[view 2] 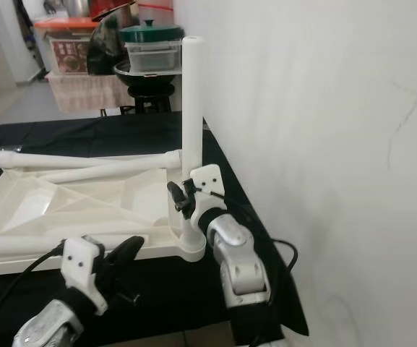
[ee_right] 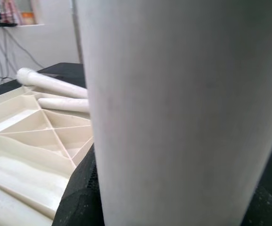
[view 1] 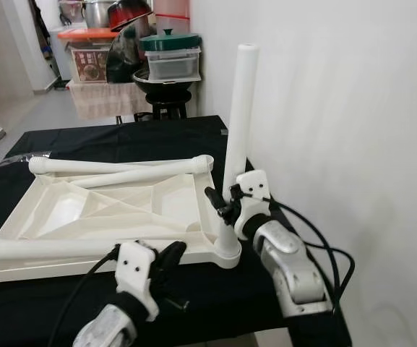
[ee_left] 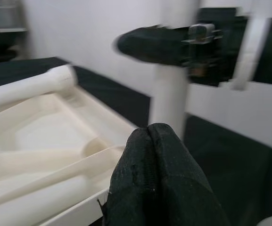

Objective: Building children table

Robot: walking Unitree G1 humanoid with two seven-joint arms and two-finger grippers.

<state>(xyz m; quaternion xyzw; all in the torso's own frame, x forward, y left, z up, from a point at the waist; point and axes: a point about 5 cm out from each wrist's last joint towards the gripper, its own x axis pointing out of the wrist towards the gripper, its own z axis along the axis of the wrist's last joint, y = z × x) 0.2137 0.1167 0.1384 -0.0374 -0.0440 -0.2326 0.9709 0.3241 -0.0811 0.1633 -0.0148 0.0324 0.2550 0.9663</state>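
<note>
A black-cloth-covered table (view 1: 121, 141) carries an upturned cream plastic child's tabletop (view 1: 114, 210), ribbed underside facing up, beside a plain white wall (view 1: 338, 108) on the robot's right. Beyond the table's far end, a stack of kitchenware incl. a green-lidded clear plastic container (view 1: 170, 58) and an orange-lidded storage box (view 1: 87, 54) stands above grey floor. One tall white cylindrical plastic leg (view 1: 239, 123) stands upright in the tabletop's near-right corner socket, next to the wall. A second white leg (view 1: 49, 249) lies along the near edge of the tabletop, w/ its threaded end poking out at the left; a third white leg (view 1: 114, 166) lies across the far edge, and a fourth, shorter-looking white leg (view 1: 139, 176) rests diagonally just beside it, inside the tray. The right gripper (view 1: 226, 206), on its silver arm, is at the lower part of the upright leg, black fingers (ee_right: 77, 197) open on either side of it, the leg filling the gap between them in the right wrist view. The left gripper (view 1: 170, 254) sits at the near edge of the tabletop, close to the corner socket, fingertips (ee_left: 159, 155) pressed together w/ nothing between them; whether they touch the rim can't be told.
</note>
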